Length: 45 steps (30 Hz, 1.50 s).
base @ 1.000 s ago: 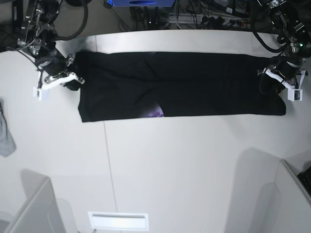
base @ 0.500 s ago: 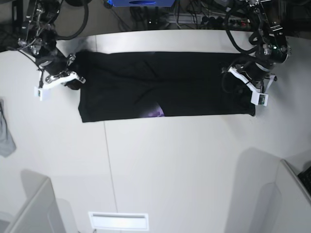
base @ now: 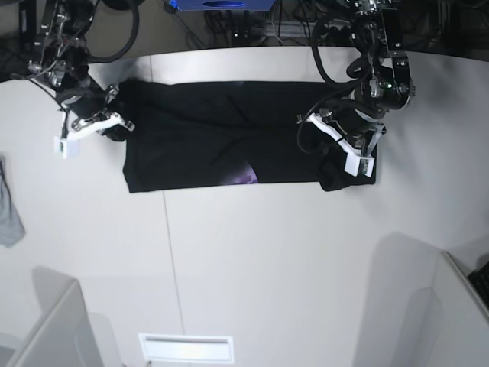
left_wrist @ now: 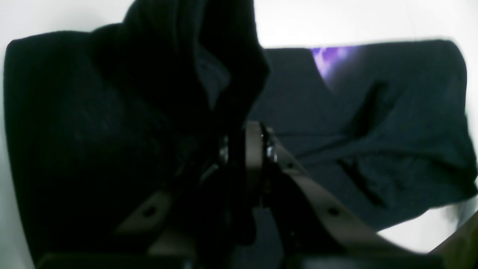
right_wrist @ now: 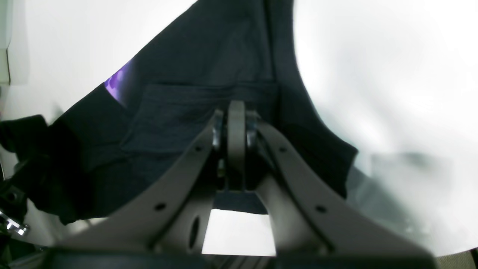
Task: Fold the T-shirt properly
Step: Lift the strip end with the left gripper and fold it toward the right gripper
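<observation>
Two grippers are placed over one black T-shirt [base: 206, 145], which is spread crosswise on the white table [base: 260, 267]. The fingers of the left gripper [left_wrist: 244, 130] are brought nearly together, with only a narrow opening, and a part of the shirt is held between them. By this grip the cloth is gathered and partly doubled over, with dark folds bunched around the fingertips. The fingers of the right gripper [right_wrist: 237, 108] are fully closed and are placed at the opposite end of the shirt; whether any cloth is pinched between them cannot be told.

Between the grippers, the middle of the shirt is laid out in a long band, crossed by a few creases. A purple mark [base: 244, 175] is seen at its edge. At the right gripper's end, the cloth is layered, and a corner is spread out beyond the fingers. A grey cloth [base: 9, 210] is seen at the table's side, well apart from the shirt, and a pale rectangle [base: 187, 349] is seen at the bottom of the base view.
</observation>
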{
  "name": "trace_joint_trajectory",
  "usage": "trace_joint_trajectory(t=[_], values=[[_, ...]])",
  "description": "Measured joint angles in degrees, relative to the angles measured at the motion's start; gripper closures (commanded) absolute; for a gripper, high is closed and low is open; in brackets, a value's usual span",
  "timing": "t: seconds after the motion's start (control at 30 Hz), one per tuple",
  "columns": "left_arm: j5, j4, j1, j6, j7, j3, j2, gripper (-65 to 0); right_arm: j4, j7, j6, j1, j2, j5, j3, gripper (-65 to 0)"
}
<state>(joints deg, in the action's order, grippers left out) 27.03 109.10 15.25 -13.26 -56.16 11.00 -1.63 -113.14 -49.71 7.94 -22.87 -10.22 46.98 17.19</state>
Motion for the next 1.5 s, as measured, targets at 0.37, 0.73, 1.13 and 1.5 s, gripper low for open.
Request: trace_joint_trajectory(t=[0.37, 0.73, 1.13, 1.5], values=[[0.3, -3.6, -2.1, 4.4, 0.2, -9.0, 0.2, 0.0, 0.0, 0.0, 0.0, 0.0, 0.0, 0.0, 0.1, 0.0], [0.3, -5.6, -3.1, 4.5, 0.2, -10.6, 1.3, 0.0, 0.0, 0.1, 0.0, 0.0, 0.0, 0.0, 0.1, 0.0], [0.3, -6.1, -3.3, 4.5, 0.2, -11.6, 1.3, 0.0, 0.0, 0.0, 0.0, 0.5, 0.0, 0.0, 0.1, 0.0], [0.4, -6.2, -3.3, 4.5, 0.1, -11.5, 2.6, -38.7, 0.0, 0.0, 0.0, 0.4, 0.0, 0.0, 0.1, 0.0]])
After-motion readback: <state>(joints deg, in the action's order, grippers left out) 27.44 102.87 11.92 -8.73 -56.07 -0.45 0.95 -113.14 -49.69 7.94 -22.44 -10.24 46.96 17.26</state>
